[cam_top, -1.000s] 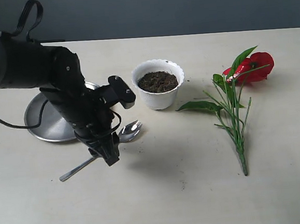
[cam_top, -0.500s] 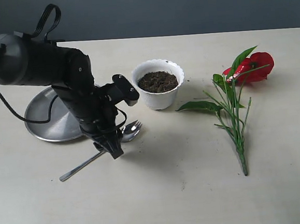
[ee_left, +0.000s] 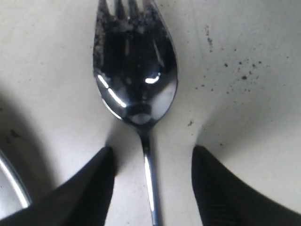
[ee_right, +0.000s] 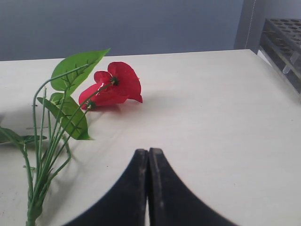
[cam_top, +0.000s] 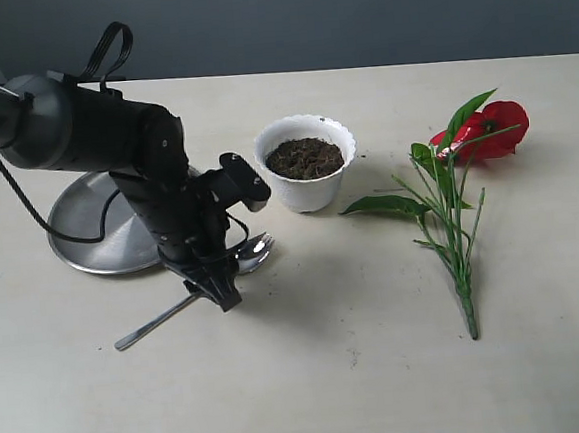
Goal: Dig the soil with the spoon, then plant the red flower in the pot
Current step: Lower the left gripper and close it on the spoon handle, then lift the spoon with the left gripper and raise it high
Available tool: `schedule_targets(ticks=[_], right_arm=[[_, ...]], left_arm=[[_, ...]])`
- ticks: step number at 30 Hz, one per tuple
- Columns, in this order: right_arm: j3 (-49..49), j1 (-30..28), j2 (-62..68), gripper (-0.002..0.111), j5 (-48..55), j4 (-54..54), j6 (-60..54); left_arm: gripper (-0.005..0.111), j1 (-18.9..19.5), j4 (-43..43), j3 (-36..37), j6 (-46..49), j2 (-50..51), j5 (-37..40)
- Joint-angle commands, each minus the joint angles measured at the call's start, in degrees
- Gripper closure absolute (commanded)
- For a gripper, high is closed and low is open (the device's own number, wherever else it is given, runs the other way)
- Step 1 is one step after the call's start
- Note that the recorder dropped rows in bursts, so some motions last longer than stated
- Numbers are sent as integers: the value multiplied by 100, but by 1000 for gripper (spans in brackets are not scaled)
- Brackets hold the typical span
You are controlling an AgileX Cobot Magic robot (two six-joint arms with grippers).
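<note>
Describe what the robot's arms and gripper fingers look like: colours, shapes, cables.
The left arm is matte black with rounded, bulky links; a black strap loops above it and a thin black cable droops alongside. The left gripper has two smooth, black, rounded fingers. The right gripper shows dark, tapered fingers with a finely ribbed surface. No markings are visible.

The exterior cam sits high off the near edge of the table [cam_top: 314, 395], looking down and across to the far edge, so it gets everything. The left wrist cam is super close, staring straight down at the spoon [ee_left: 136, 84]. The right wrist cam sits low, facing the red flower [ee_right: 113, 87]; the flower also shows in the exterior shot.
</note>
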Motion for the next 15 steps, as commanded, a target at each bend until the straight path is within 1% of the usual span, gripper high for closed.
schedule_targets(ticks=[1, 2, 3, 4, 5, 8, 10, 15], right_arm=[[12, -34, -17, 109, -42, 2, -33], [12, -34, -17, 109, -42, 2, -33], [12, -34, -17, 109, -42, 2, -33], [12, -34, -17, 109, -42, 2, -33], [12, -34, -17, 109, -42, 2, -33], [12, -34, -17, 109, -42, 2, -33], [12, -34, -17, 109, -42, 2, -33], [12, -34, -17, 109, -42, 2, -33]], left_arm=[[58, -52, -31, 39, -25, 162, -133], [64, -52, -47, 39, -25, 162, -133], [73, -52, -61, 39, -25, 162, -91], [78, -52, -61, 39, -25, 162, -53], [86, -52, -61, 39, -25, 162, 15], [96, -52, -72, 39, -25, 162, 156], [107, -52, -85, 39, -25, 162, 312], [106, -52, -108, 39, -291, 162, 430]])
